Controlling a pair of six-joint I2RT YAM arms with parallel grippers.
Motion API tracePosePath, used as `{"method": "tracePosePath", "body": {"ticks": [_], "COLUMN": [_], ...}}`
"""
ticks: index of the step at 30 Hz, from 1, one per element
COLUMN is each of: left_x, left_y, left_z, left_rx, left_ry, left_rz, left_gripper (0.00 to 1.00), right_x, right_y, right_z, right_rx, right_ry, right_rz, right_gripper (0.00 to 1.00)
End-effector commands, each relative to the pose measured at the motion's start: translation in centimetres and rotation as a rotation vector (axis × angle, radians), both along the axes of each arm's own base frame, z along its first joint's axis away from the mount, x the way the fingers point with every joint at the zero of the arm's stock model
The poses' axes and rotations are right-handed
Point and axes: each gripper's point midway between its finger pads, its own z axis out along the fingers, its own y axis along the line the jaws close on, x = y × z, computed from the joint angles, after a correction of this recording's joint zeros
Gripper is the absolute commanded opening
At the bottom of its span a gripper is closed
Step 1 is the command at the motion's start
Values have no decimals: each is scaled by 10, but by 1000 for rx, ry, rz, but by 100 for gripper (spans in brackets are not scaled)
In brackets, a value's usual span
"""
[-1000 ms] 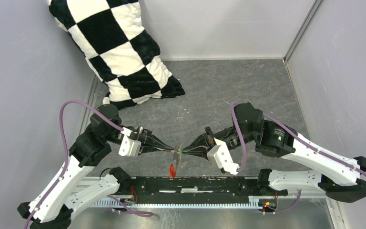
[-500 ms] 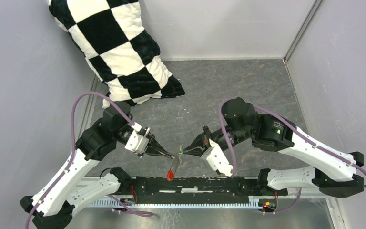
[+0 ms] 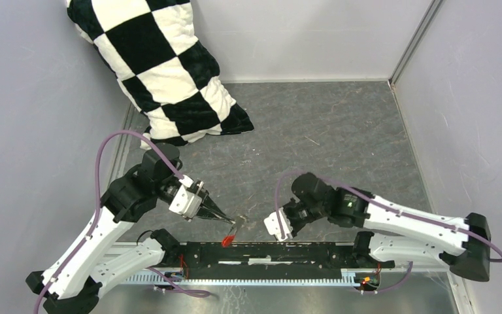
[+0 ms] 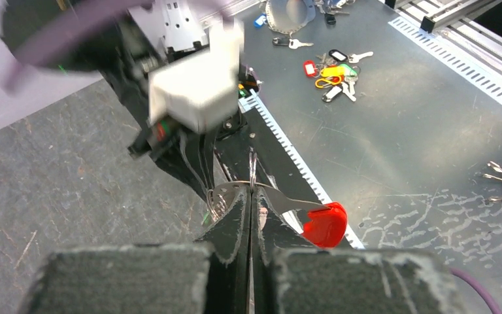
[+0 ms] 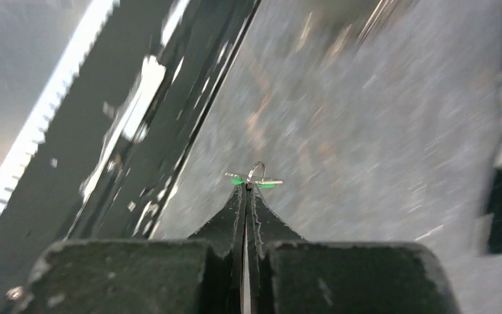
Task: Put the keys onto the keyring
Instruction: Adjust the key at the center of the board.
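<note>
Both arms have drawn apart since a second ago, when their tips met over the near middle of the grey mottled desk (image 3: 314, 131): the left one has slid a little towards the near edge, and the right one has swung back towards its own base. At far left a black-and-white chequered cushion (image 3: 163, 72) is propped against the wall at the back. Next comes the left claw (image 4: 251, 193), pinched tight on the thin silvery metal keyring (image 4: 325, 224). Its flat metal link and bright red tag hang off the fingertips, over the black rail (image 3: 268, 252) at the desk's near edge. Right of that, well apart from the ring, the right claw (image 5: 246, 190) is clamped fast on the tiny metal key (image 5: 266, 184) with a bright green plastic head. A small wire loop sticks up just past the fingertips, above the grey surface beside the rail. From the overhead camera the key itself is too small to make out.
</note>
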Motion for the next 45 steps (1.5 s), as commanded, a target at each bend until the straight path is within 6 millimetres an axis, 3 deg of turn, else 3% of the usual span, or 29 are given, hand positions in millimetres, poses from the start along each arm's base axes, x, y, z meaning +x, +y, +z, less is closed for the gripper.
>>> {"method": "tracePosePath", "body": {"ticks": [1, 4, 6, 10, 17, 22, 29, 32, 33, 35, 36, 39, 41, 43, 44, 45], "left_x": [-7, -10, -12, -13, -14, -13, -15, -15, -15, -14, -13, -11, -9, -7, -6, -5], "left_y": [8, 11, 14, 16, 15, 14, 15, 15, 15, 15, 15, 15, 14, 13, 13, 12], "left_z": [-3, -5, -6, -6, -5, -6, -1, -1, 0, 2, 3, 6, 7, 9, 10, 12], "left_rx": [1, 11, 17, 17, 9, 2, -7, -8, -8, -11, -11, -14, -13, -14, -16, -17], "left_ry": [-58, -58, -65, -67, -65, -63, -67, -71, -73, -81, -84, -100, -107, -110, -111, -112], "left_rz": [-23, -16, -6, -2, -8, -7, -7, -4, -2, 1, 3, 16, 26, 32, 34, 39], "left_gripper": [2, 2, 2, 2, 2, 2, 2, 2, 2, 2, 2, 2, 2, 2, 2, 2], "right_x": [24, 28, 25, 13, 35, 62, 72, 75, 77, 86, 90, 113, 127, 161, 173, 172], "right_y": [1, 1, 5, 19, 23, 31, 27, 25, 25, 29, 30, 23, 19, 4, -4, -4], "right_z": [-47, -82, -94, -102, -130, -140, -150, -148, -146, -135, -129, -110, -75, -43, -40, -42], "right_rx": [64, 69, 76, 81, -26, -44, -71, -64, -60, -22, -1, 85, 258, 463, 473, 433], "right_ry": [57, 142, 207, 345, 453, 429, 404, 378, 369, 342, 329, 259, 286, 375, 377, 349], "right_rz": [-171, -179, -143, -18, -1, -80, -152, -165, -177, -216, -243, -407, -480, -749, -849, -827], "right_gripper": [1, 1, 1, 1, 1, 15, 33, 46, 58, 70, 97, 98, 98, 98, 98, 98]}}
